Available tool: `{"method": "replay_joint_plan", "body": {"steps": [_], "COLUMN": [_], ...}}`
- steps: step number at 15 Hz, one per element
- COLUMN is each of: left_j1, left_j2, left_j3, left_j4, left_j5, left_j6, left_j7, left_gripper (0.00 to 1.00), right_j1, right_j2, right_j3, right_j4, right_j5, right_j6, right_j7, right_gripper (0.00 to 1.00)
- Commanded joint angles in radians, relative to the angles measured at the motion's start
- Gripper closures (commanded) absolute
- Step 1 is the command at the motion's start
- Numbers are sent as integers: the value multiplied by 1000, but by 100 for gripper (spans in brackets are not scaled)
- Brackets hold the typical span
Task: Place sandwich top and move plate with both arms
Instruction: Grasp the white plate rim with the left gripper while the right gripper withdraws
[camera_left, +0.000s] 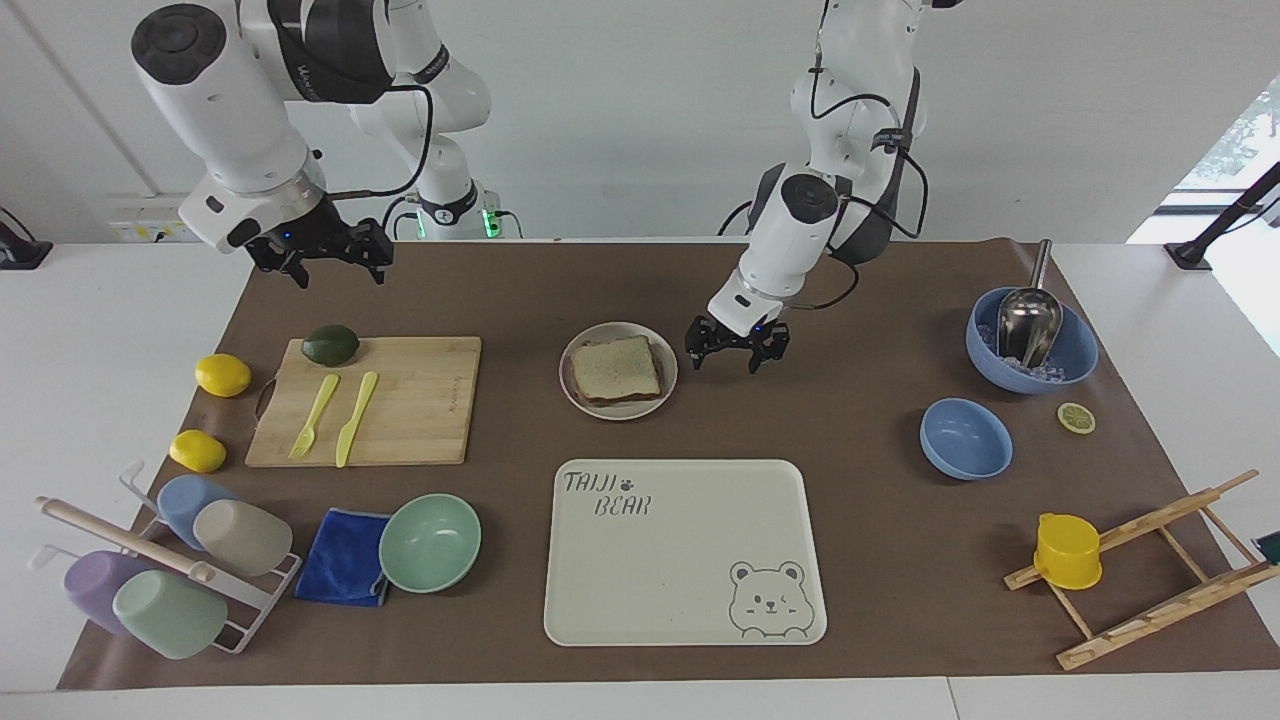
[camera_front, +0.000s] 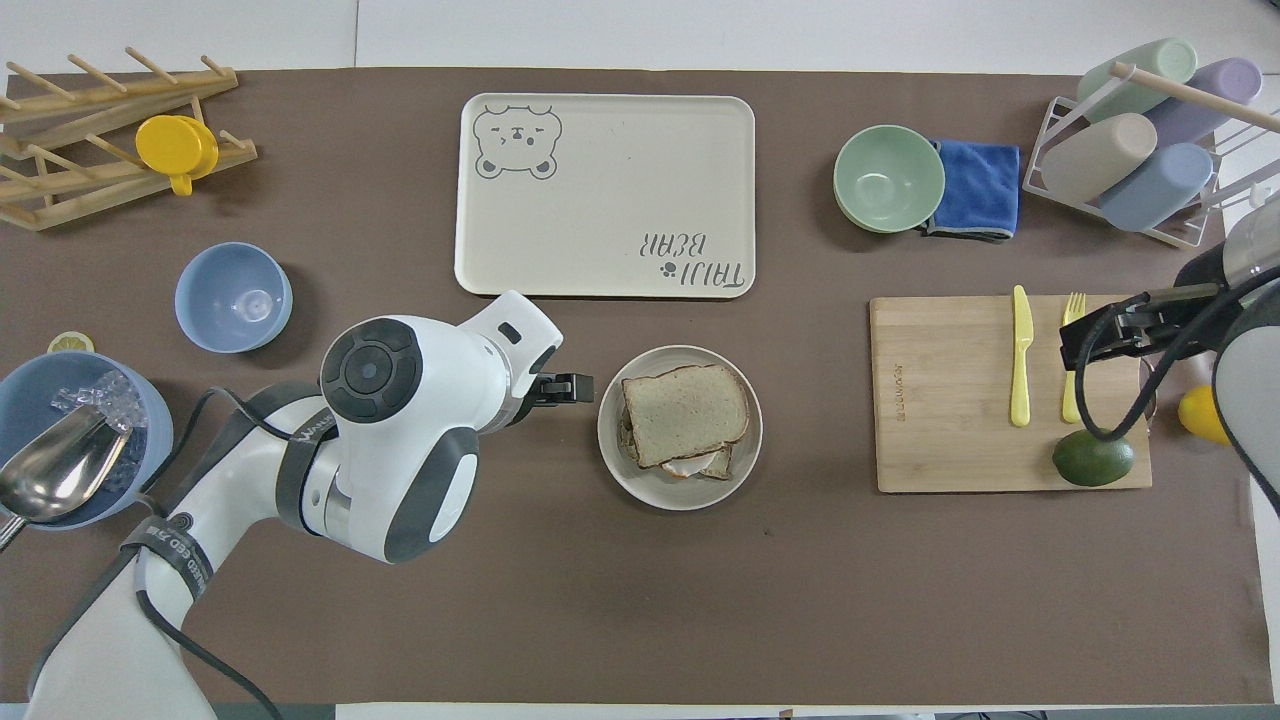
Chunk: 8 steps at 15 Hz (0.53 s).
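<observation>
The sandwich top (camera_left: 615, 367) lies flat on a lower slice on the cream plate (camera_left: 620, 410) in the middle of the mat. A bit of egg white shows under it in the overhead view (camera_front: 685, 412), where the plate's rim (camera_front: 612, 440) is bare. My left gripper (camera_left: 725, 362) is open and empty. It hangs low over the mat right beside the plate, toward the left arm's end, apart from the rim; it also shows in the overhead view (camera_front: 575, 388). My right gripper (camera_left: 338, 278) is open and empty, raised over the cutting board's end, also in the overhead view (camera_front: 1090, 335).
The bear tray (camera_left: 685, 550) lies farther from the robots than the plate. A cutting board (camera_left: 420, 400) holds a yellow fork, a knife and an avocado (camera_left: 330, 344). A mint bowl (camera_left: 430, 542), two lemons, a cup rack, two blue bowls (camera_left: 965, 438) and a wooden rack surround them.
</observation>
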Motion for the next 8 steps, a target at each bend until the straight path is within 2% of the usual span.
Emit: {"method": "replay_joint_plan", "body": {"steps": [1, 5, 8], "left_j1": [-47, -57, -79], "left_j2": [33, 56, 73], "left_j3": [14, 14, 14], "left_j4": [-12, -12, -12], "left_j5": [-12, -82, -90], "left_j6": [43, 76, 91], "left_j7": [-14, -16, -42], "left_gripper": [1, 9, 11], "right_j1": [-33, -51, -86], "right_j2": [-16, -15, -15], "right_j3": [38, 44, 56], "right_j4": [-24, -23, -24], "right_j5": [21, 7, 7], "right_j6": [21, 13, 2], "right_j7": [-24, -39, -71], "right_gripper": [0, 0, 0]}}
